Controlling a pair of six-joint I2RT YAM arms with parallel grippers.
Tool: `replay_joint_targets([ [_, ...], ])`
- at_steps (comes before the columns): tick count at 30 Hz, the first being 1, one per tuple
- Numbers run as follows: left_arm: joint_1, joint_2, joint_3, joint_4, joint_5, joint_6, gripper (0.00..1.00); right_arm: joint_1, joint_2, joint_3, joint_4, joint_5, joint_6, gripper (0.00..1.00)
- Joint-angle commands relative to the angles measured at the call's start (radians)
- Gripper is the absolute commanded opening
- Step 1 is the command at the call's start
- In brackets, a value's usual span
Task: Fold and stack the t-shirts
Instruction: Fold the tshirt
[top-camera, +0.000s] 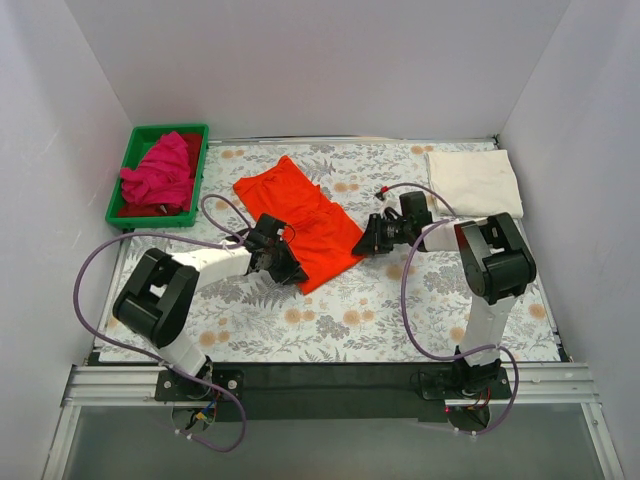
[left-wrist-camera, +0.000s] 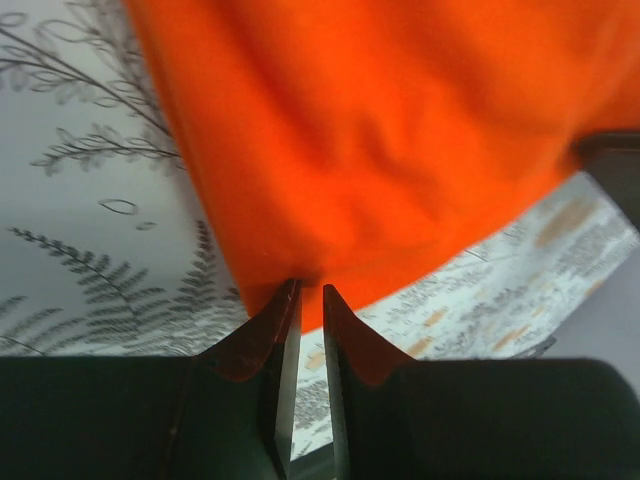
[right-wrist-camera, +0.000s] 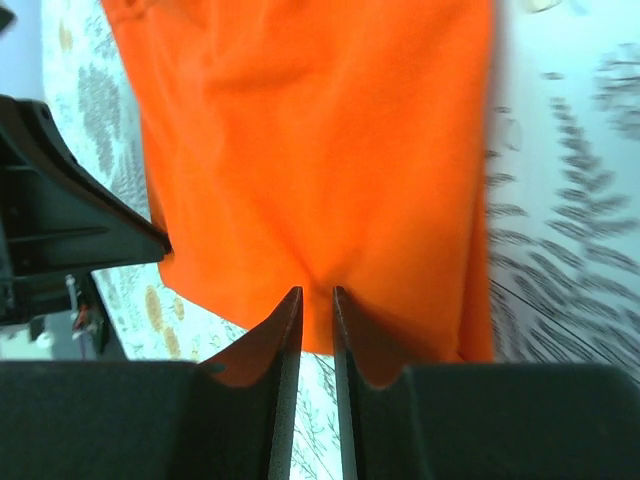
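Observation:
The orange-red t-shirt (top-camera: 305, 220) lies folded into a long strip, diagonal in the middle of the floral cloth. My left gripper (top-camera: 292, 268) is at its near-left edge; in the left wrist view the jaws (left-wrist-camera: 310, 290) are slightly open at the puckered orange fabric (left-wrist-camera: 380, 130). My right gripper (top-camera: 363, 243) is at the near-right edge; its jaws (right-wrist-camera: 317, 292) are opening. The cream-white t-shirt (top-camera: 475, 182) lies folded at the back right. The magenta-pink t-shirt (top-camera: 160, 172) is bunched in the tray.
A green plastic tray (top-camera: 196, 135) stands at the back left. The grey floral-print cloth (top-camera: 350, 320) covers the table. White walls close in the back and both sides. The left arm's dark body (right-wrist-camera: 60, 220) shows in the right wrist view.

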Motion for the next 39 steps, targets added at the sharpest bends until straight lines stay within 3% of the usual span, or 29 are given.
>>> replay_joint_targets([
  [1, -0.004, 0.025, -0.009, -0.035, -0.044, 0.021, 0.16, -0.031, -0.087, -0.011, -0.021, 0.148, -0.018, 0.22],
  [9, -0.002, 0.088, -0.009, -0.097, -0.064, 0.044, 0.10, -0.034, -0.026, -0.022, -0.030, 0.162, -0.016, 0.23],
  [14, -0.001, 0.065, -0.012, -0.170, -0.088, 0.083, 0.07, -0.042, -0.038, -0.103, -0.133, 0.212, 0.002, 0.22],
  [21, -0.001, -0.027, -0.069, -0.317, -0.071, 0.178, 0.06, -0.027, -0.272, -0.304, -0.315, 0.297, 0.022, 0.22],
  [24, -0.001, -0.110, -0.103, -0.354, -0.081, 0.187, 0.11, 0.018, -0.381, -0.342, -0.379, 0.337, 0.028, 0.23],
  [29, -0.008, -0.251, -0.088, -0.413, -0.102, 0.146, 0.36, 0.079, -0.539, -0.318, -0.462, 0.436, 0.022, 0.25],
  [31, -0.019, -0.317, -0.069, -0.445, -0.125, 0.106, 0.42, 0.088, -0.607, -0.287, -0.527, 0.487, -0.001, 0.33],
  [33, -0.024, -0.361, -0.057, -0.457, -0.133, 0.083, 0.56, 0.095, -0.648, -0.241, -0.565, 0.548, -0.016, 0.41],
  [36, -0.040, -0.366, -0.057, -0.454, -0.134, 0.031, 0.70, 0.099, -0.670, -0.221, -0.619, 0.597, -0.032, 0.45],
  [39, -0.082, -0.336, -0.060, -0.437, -0.133, 0.008, 0.71, 0.111, -0.678, -0.241, -0.625, 0.602, -0.027, 0.45],
])
